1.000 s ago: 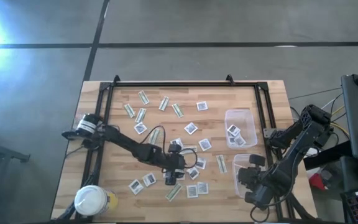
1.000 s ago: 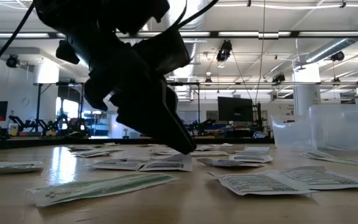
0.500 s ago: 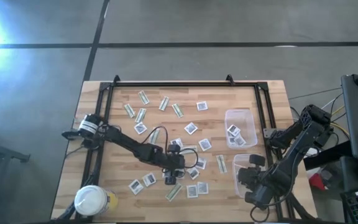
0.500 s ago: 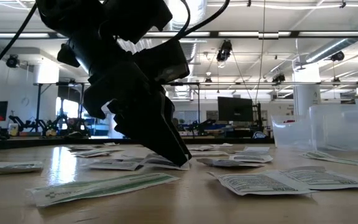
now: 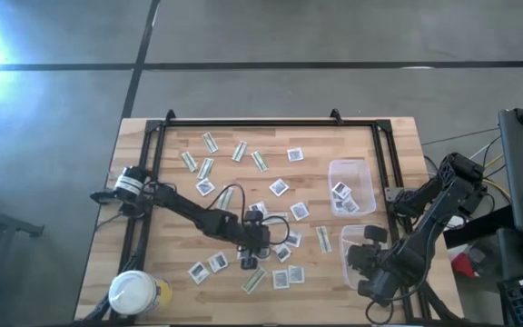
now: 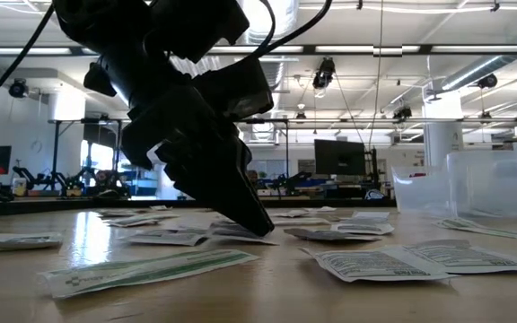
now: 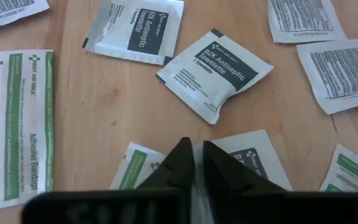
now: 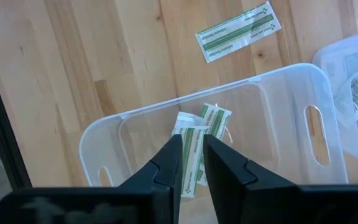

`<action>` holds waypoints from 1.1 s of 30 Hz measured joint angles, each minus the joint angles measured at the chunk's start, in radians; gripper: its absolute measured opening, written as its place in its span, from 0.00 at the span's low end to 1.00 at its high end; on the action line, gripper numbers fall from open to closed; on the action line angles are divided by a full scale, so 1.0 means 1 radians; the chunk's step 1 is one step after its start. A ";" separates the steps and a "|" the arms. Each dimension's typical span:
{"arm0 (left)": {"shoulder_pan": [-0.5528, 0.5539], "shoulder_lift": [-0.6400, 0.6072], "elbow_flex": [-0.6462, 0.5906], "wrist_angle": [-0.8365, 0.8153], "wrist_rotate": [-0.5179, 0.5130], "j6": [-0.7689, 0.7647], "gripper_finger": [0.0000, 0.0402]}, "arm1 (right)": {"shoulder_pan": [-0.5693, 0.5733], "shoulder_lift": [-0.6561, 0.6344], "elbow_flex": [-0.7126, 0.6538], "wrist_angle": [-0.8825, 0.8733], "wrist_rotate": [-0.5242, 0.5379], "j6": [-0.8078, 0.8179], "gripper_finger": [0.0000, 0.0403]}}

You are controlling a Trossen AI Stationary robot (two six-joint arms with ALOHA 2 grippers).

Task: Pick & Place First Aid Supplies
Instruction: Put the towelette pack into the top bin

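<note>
left hand: fingers, spread apart a second ago, now drawn together to a narrow slit, tips down on the worktop among the packets beside the bzk antiseptic towelette packet. in the low view the hand sits lower and more upright than before. the white packet under its tips has changed: near edge lifted half a second ago, now lying flatter again. in the high view the hand has not visibly shifted.
</note>
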 joint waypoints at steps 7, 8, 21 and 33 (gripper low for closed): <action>-0.010 -0.018 -0.002 -0.010 0.013 -0.018 0.01 | 0.001 0.000 0.000 0.002 -0.003 0.033 0.16; -0.013 -0.022 -0.002 -0.010 0.014 -0.018 0.00 | 0.001 0.000 0.000 0.003 -0.003 0.037 0.16; -0.049 -0.115 -0.001 0.009 -0.020 0.013 0.00 | 0.035 0.001 -0.016 0.190 0.062 -0.057 0.13; -0.065 -0.163 0.000 0.133 -0.181 0.040 0.00 | 0.068 0.001 -0.137 0.482 0.256 -0.179 0.14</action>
